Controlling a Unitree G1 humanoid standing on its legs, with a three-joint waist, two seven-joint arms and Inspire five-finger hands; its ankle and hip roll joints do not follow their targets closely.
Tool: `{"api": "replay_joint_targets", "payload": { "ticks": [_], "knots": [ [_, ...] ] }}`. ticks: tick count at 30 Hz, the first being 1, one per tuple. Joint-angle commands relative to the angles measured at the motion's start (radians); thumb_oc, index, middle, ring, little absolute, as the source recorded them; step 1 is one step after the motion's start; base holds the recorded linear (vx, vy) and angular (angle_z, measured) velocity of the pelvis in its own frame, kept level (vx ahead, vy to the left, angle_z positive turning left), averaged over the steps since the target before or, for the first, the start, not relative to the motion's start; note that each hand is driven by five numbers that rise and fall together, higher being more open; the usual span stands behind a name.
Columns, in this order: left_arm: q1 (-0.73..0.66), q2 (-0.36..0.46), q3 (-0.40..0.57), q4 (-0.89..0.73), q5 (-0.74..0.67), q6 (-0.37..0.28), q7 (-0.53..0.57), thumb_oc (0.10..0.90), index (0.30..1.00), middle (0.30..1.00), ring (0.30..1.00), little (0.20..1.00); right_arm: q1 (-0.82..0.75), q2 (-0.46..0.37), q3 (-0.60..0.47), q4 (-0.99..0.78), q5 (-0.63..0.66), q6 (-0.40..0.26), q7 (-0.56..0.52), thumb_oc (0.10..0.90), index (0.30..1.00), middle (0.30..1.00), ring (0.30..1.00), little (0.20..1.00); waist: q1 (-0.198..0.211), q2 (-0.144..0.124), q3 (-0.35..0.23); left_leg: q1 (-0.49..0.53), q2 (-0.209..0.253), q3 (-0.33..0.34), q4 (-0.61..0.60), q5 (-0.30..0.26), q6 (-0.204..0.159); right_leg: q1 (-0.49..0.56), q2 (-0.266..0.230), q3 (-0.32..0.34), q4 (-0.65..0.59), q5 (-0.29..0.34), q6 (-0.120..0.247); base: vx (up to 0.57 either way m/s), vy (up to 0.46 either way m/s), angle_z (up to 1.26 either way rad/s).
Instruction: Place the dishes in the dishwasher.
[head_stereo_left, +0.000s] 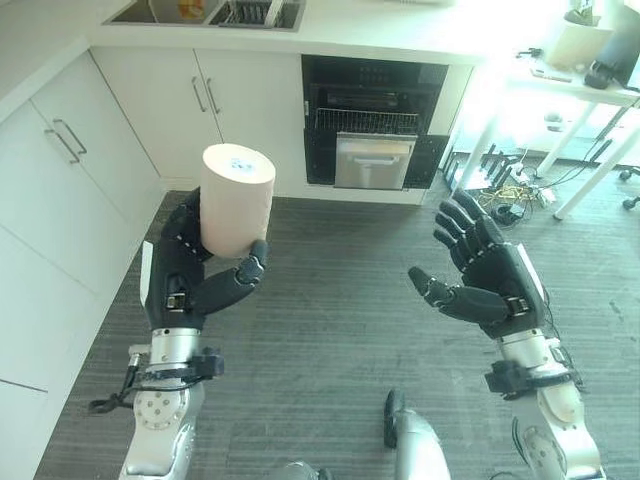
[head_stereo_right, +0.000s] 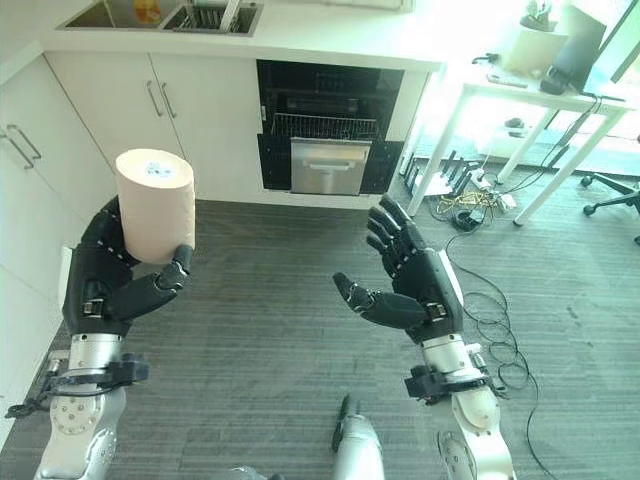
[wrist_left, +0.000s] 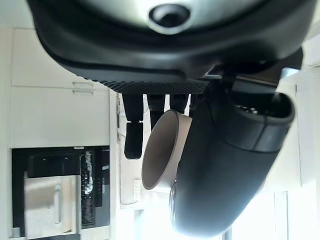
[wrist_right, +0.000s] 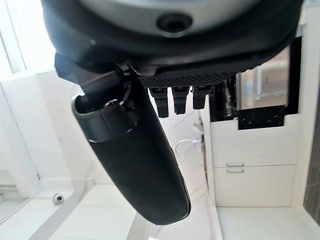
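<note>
A beige cup (head_stereo_left: 238, 198) stands upside down in my left hand (head_stereo_left: 190, 275), held up at the left over the floor. The fingers and thumb curl round its lower part; the left wrist view shows the cup (wrist_left: 162, 150) between my thumb and fingers. My right hand (head_stereo_left: 485, 275) hovers at the right, palm turned inward, fingers spread and empty. The open dishwasher (head_stereo_left: 372, 135) is ahead under the counter, with its wire rack (head_stereo_left: 366, 122) pulled out and a steel door panel (head_stereo_left: 373, 160) below it.
White cabinets (head_stereo_left: 75, 170) line the left side and the back wall. A sink (head_stereo_left: 205, 12) sits in the counter above. A white table (head_stereo_left: 585, 95) with cables on the floor beneath stands at the right. Grey floor (head_stereo_left: 340, 300) lies between me and the dishwasher.
</note>
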Motion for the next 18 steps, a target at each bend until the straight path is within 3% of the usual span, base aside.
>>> {"api": "replay_joint_targets", "payload": {
  "ticks": [1,5,6,7,9,12,13,16,18],
  "knots": [
    [-0.11,0.032,0.012,-0.158,0.014,-0.09,0.003,0.4,0.3,0.3,0.3,0.3,-0.097,-0.04,-0.067,-0.094,0.046,-0.089,-0.009,0.8,0.9,0.9,0.9,0.9,0.01,0.03,-0.087,0.015,0.131,-0.123,-0.016,0.013,-0.113,0.11,0.011,0.003,-0.102,-0.044,0.066,0.34,-0.398,-0.1],
    [-0.103,0.026,0.006,-0.159,-0.005,-0.093,-0.011,0.4,0.3,0.3,0.3,0.3,-0.093,-0.06,-0.075,-0.097,0.027,-0.091,-0.013,0.8,0.9,0.9,0.9,0.9,0.02,0.012,-0.09,0.049,0.149,-0.084,-0.014,0.187,-0.151,0.151,0.023,0.007,-0.102,-0.08,0.029,0.21,-0.295,-0.2],
    [-0.097,0.016,-0.004,-0.155,-0.02,-0.105,-0.028,0.4,0.3,0.3,0.3,0.3,-0.091,-0.069,-0.079,-0.097,0.035,-0.097,-0.011,0.8,0.9,0.9,0.9,0.9,0.028,0.0,-0.075,-0.028,0.163,-0.073,0.159,0.243,-0.166,0.187,0.034,0.017,-0.102,-0.101,-0.001,0.17,-0.321,-0.44],
    [-0.092,0.009,-0.01,-0.152,-0.023,-0.118,-0.042,0.4,0.3,0.3,0.3,0.3,-0.087,-0.069,-0.079,-0.094,0.031,-0.104,-0.013,0.8,0.9,0.9,0.9,0.9,0.029,-0.001,-0.069,-0.082,0.17,-0.069,0.234,0.252,-0.165,0.203,0.041,0.017,-0.102,-0.109,-0.013,0.17,-0.311,-0.3],
    [-0.089,-0.003,-0.021,-0.143,-0.019,-0.143,-0.059,0.4,0.3,0.3,0.3,0.3,-0.086,-0.066,-0.076,-0.084,0.025,-0.109,-0.021,0.8,0.9,0.9,0.9,0.9,0.034,0.005,-0.059,-0.143,0.15,-0.082,0.246,0.237,-0.148,0.224,0.054,0.024,-0.102,-0.119,-0.017,0.16,-0.098,-0.48],
    [-0.082,-0.006,-0.023,-0.135,-0.056,-0.157,-0.054,0.4,0.3,0.3,0.3,0.3,-0.094,-0.061,-0.062,-0.071,0.012,-0.089,-0.024,0.8,0.9,0.9,0.9,0.9,0.032,0.015,-0.056,-0.111,0.11,-0.057,0.039,0.227,-0.125,0.242,0.078,0.067,-0.102,-0.139,-0.001,0.19,0.042,-0.51],
    [-0.082,-0.005,-0.025,-0.136,-0.059,-0.158,-0.048,0.4,0.3,0.3,0.3,0.3,-0.09,-0.06,-0.06,-0.068,0.01,-0.088,-0.02,0.8,0.9,0.9,0.9,0.9,0.028,0.033,-0.054,-0.132,0.124,-0.059,-0.016,0.225,-0.132,0.249,0.1,0.076,-0.102,-0.148,0.005,0.2,0.12,-0.49],
    [-0.092,-0.003,-0.041,-0.126,-0.049,-0.168,-0.023,0.4,0.3,0.3,0.3,0.3,-0.08,-0.063,-0.063,-0.063,0.006,-0.085,-0.006,0.8,0.9,0.9,0.9,0.9,0.021,0.071,-0.058,-0.239,0.164,-0.117,-0.016,0.193,-0.156,0.264,0.145,0.09,-0.102,-0.171,0.01,0.17,0.118,-0.42],
    [-0.094,-0.008,-0.05,-0.12,-0.037,-0.176,0.003,0.4,0.3,0.3,0.3,0.3,-0.076,-0.076,-0.069,-0.062,0.018,-0.082,0.01,0.8,0.9,0.9,0.9,0.9,0.028,0.085,-0.061,-0.304,0.182,-0.166,-0.016,0.229,-0.175,0.285,0.168,0.104,-0.102,-0.2,0.002,0.23,0.13,-0.4]
  ]
}}
